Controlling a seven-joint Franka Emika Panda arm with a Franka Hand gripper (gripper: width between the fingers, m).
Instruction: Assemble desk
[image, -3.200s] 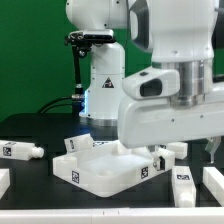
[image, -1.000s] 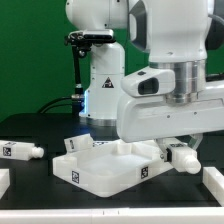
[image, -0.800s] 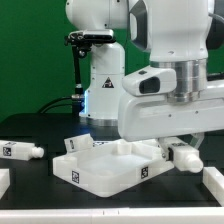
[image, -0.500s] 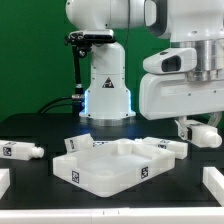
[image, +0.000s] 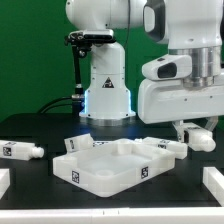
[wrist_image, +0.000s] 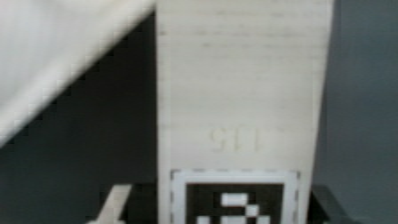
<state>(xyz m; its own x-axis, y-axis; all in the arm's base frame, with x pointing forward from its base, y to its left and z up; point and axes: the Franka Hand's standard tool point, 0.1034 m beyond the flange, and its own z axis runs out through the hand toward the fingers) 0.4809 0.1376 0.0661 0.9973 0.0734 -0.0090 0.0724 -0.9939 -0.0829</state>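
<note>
Robot arm fills the exterior view's right, and its base stands behind the parts against a green backdrop. Black table carries everything. Desk top lies flat, rim up, mid-table towards the front, with tags on its front walls. Gripper hangs above the table on the exterior view's right of the desk top, fingers clamped on the held leg. That leg is roughly level, off the table and apart from the desk top. In the wrist view the held leg runs down the middle with a tag at its near end. A blurred white surface beyond it can't be identified. Corner leg lies at the desk top's far corner on the exterior view's right; touching or just beside, can't tell. Far-left leg lies well apart. The white border's side bars at front left and front right are cut off by the frame.
</note>
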